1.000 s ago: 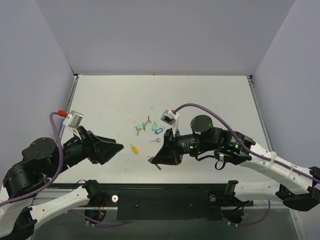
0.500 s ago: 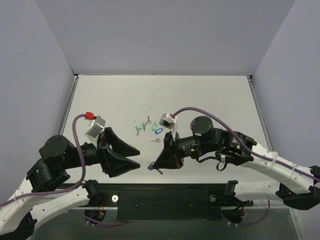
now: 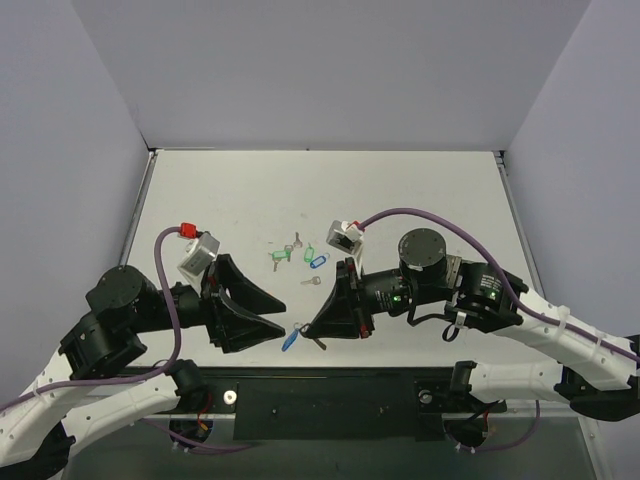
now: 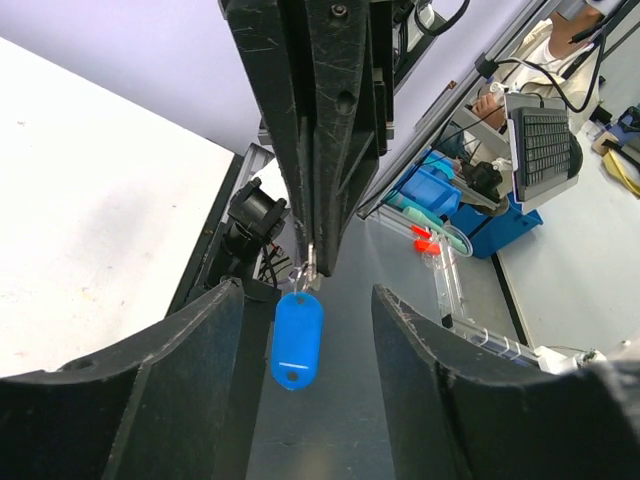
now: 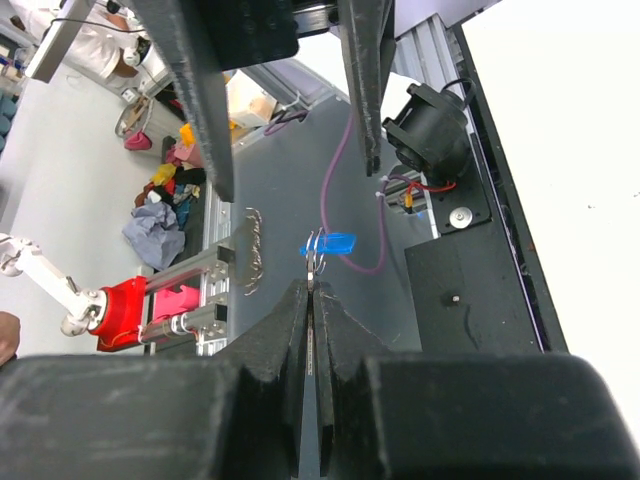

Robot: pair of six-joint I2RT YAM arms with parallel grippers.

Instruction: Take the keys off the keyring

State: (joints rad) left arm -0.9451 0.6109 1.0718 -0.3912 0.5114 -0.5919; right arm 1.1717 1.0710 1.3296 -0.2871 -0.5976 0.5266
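My right gripper [image 3: 311, 327] is shut on a small metal piece of the keyring [image 5: 313, 262], held up near the table's front edge. I cannot tell whether the piece is ring or key. The deep-blue tag [image 3: 290, 340] hangs from it. In the left wrist view the tag [image 4: 297, 340] dangles under the right gripper's shut fingertips [image 4: 312, 255]. It hangs between the open fingers of my left gripper [image 4: 310, 292] without touching them. In the top view the left gripper [image 3: 272, 326] faces the right one closely. In the right wrist view the gripper [image 5: 313, 287] pinches metal below the tag [image 5: 331, 243]. The yellow tag is hidden.
Two green-tagged bunches [image 3: 281, 256] [image 3: 308, 254], a lighter blue tag [image 3: 318, 262] and a loose silver key [image 3: 312, 281] lie mid-table behind the grippers. The black front rail [image 3: 330, 392] runs just below both grippers.
My left arm swung in to the right and forward until its open fingers flank the blue tag, covering the yellow tag. My right gripper shifted slightly with the keyring held.
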